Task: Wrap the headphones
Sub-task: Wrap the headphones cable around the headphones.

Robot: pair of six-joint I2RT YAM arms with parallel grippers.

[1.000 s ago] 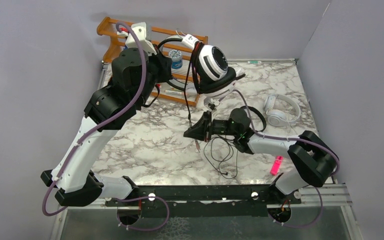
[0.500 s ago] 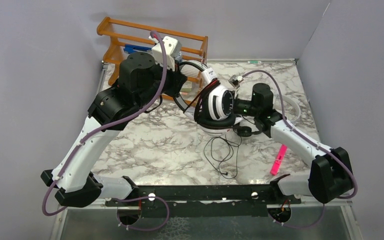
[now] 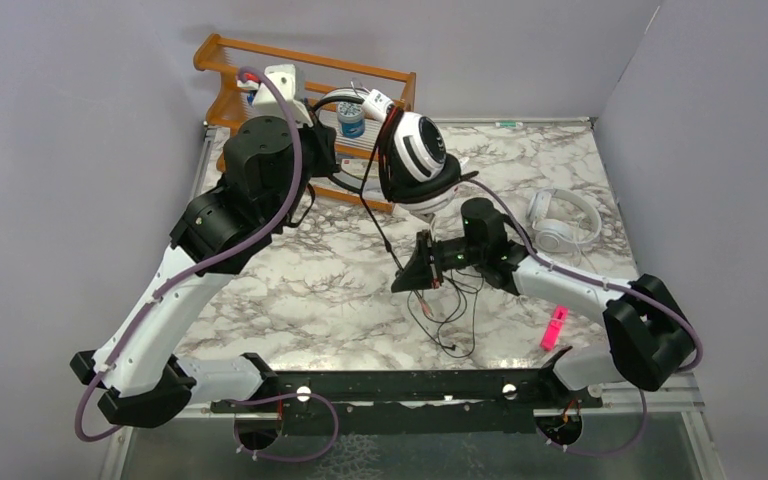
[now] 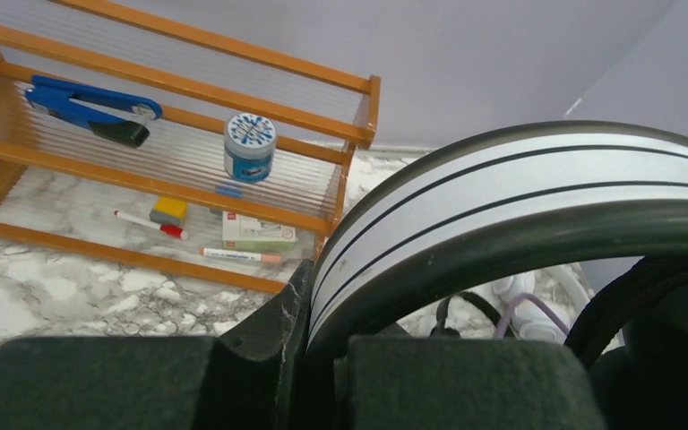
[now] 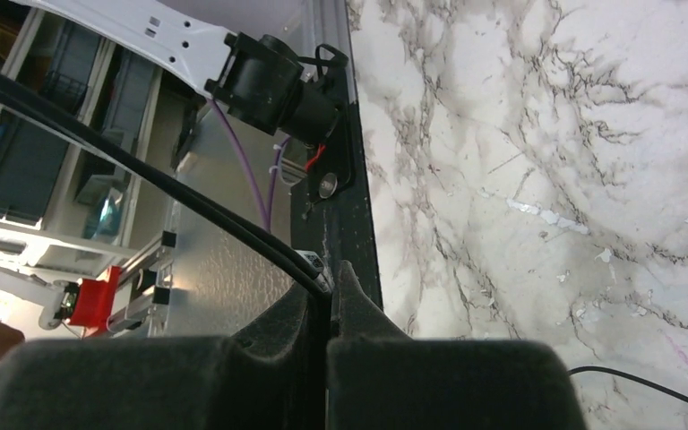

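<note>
Right tool (image 5: 330, 279) dropped below headphones (image 3: 422, 148), clenched on cord (image 5: 170, 191); left tool (image 4: 318, 349) clamps headband (image 4: 520, 193) (fingertips seemingly hidden).

The marble table (image 3: 290, 290) I work over bears a wooden rack (image 3: 208, 55) upper left, all-white headphones (image 3: 552, 238) at right, a pink object (image 3: 554, 328) lower right, and loose black cord (image 3: 455, 348) at centre.

The raised headphones (image 3: 420, 150) sat in the left pincer (image 4: 318, 327), above the back of the surface (image 3: 300, 290). Behind that pincer stood the rack (image 4: 369, 112), with a jar (image 4: 249, 146) and a stapler (image 4: 90, 107) on its shelf and a pen (image 4: 148, 224) beneath. Their cord (image 5: 188, 201) ran down into the right pincer (image 5: 330, 296), forward and lower. Right of that pincer a second pair of headphones (image 3: 563, 222) lay flat, with a marker (image 3: 553, 328) nearer the front edge.
</note>
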